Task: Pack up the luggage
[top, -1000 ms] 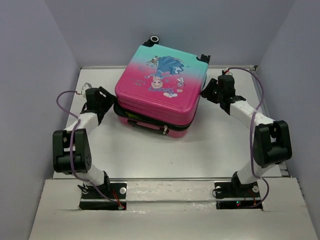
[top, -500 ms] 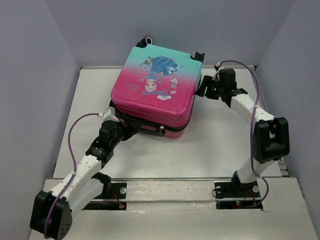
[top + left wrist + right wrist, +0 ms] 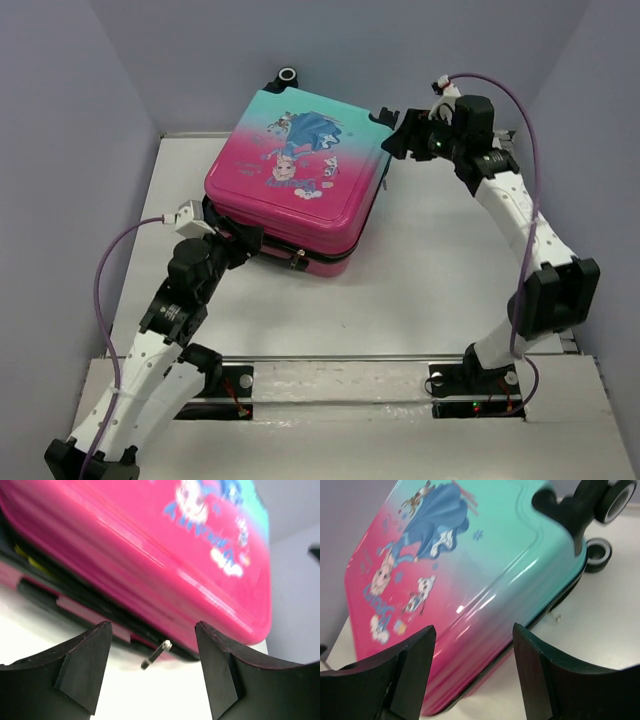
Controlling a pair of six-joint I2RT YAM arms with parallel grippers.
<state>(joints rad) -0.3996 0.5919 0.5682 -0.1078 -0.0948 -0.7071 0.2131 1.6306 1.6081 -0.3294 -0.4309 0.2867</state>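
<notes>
Claws both off the case, lid down, seam not yet closed

Left claw (image 3: 152, 630): fingers spread wide, nothing between them. It has swung round from the left flank of the luggage (image 3: 295, 185) to its near-left corner. It now looks low along the near side, just short of the shell

Right claw (image 3: 472, 630): narrower a second ago, now fingers well apart and empty. It has lifted away from the right flank and hangs beside the far-right corner, near the wheels (image 3: 615, 497)

Luggage: lies flat, printed side up, on the far half of the bench (image 3: 430, 280), left of centre. Over the last second it has slid toward the left edge

Reading: lid is down, so the filling looks done and closing is likely what remains. From the left wrist a dark gap runs between the two shells along the near side. A scrap of yellow shows in it toward the left end. Zip pull (image 3: 156, 654) dangles free at that seam, straight ahead of the left fingers

Around: carry handle (image 3: 85, 612) sits just left of the pull and could snag a finger going for it. Case is loose on the bench and shifts when pushed, and neither claw steadies it now. Any tug on the pull probably wants the right claw bracing the far corner first
</notes>
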